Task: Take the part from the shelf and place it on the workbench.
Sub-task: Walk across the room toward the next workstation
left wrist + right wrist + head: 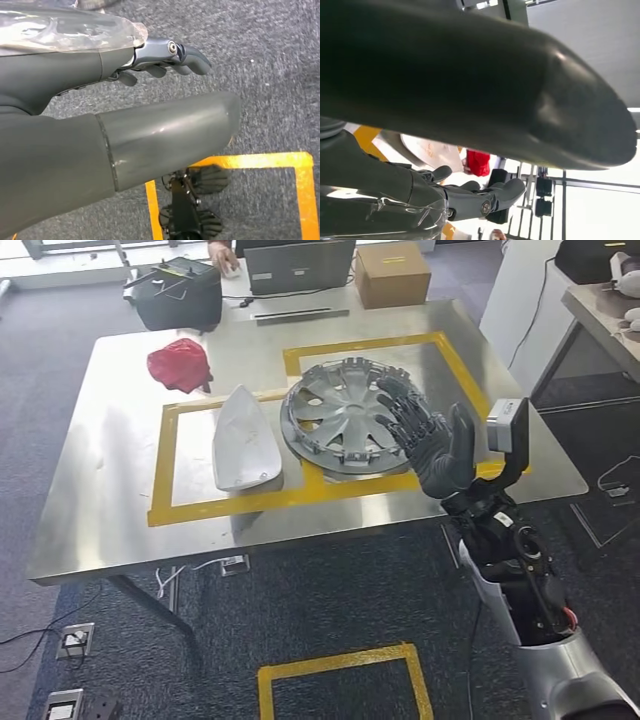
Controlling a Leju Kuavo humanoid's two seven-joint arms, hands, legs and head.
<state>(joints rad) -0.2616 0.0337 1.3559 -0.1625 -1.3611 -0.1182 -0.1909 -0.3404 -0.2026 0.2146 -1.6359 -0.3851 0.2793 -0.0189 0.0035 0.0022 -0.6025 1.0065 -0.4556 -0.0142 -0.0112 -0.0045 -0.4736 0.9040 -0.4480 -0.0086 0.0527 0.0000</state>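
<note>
A silver wheel cover [343,418] lies flat on the steel workbench [113,470], inside a yellow taped frame. My right hand [438,445] is raised over its right rim with the fingers [400,415] spread and nothing in them. In the right wrist view the thick thumb [471,85] and the stretched fingers [486,197] stand apart. My left hand [151,135] hangs over grey carpet, its fingers [181,52] slightly bent and holding nothing.
A pale shell-shaped panel [241,440] lies left of the wheel cover, a red cloth [179,364] behind it. A black bag [177,292], a laptop [300,267] and a cardboard box [392,273] stand at the back, near a person's hand [221,255]. Yellow tape [340,665] marks the floor.
</note>
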